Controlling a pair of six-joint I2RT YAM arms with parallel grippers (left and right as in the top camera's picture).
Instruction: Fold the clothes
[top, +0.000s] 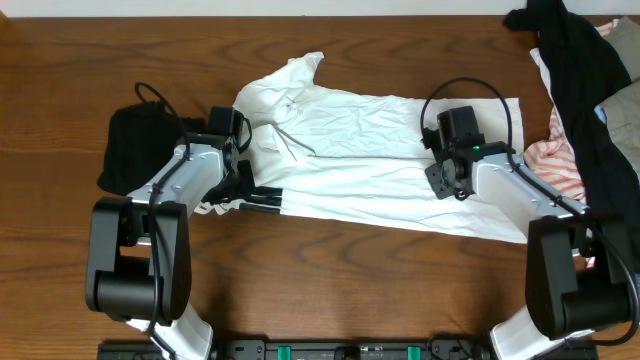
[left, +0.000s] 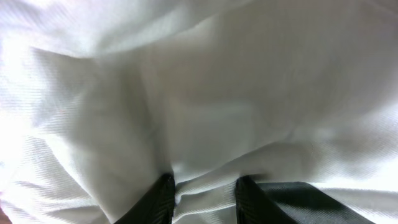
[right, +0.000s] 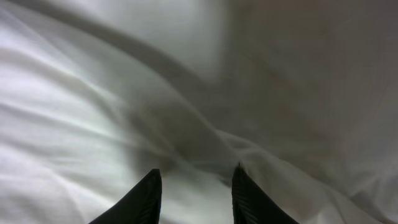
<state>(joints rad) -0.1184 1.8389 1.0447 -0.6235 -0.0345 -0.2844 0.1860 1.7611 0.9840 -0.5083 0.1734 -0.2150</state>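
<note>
Glare on white shirt (left: 25, 74), wrist views blurred

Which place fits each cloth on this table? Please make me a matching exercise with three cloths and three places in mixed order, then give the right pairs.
Things:
1. white shirt
2. red-striped cloth
3. small black bundle

Places:
A. on the left side of the table
B. near the right edge
C. spread across the middle

Pairs: 1-C; 2-B; 3-A
</note>
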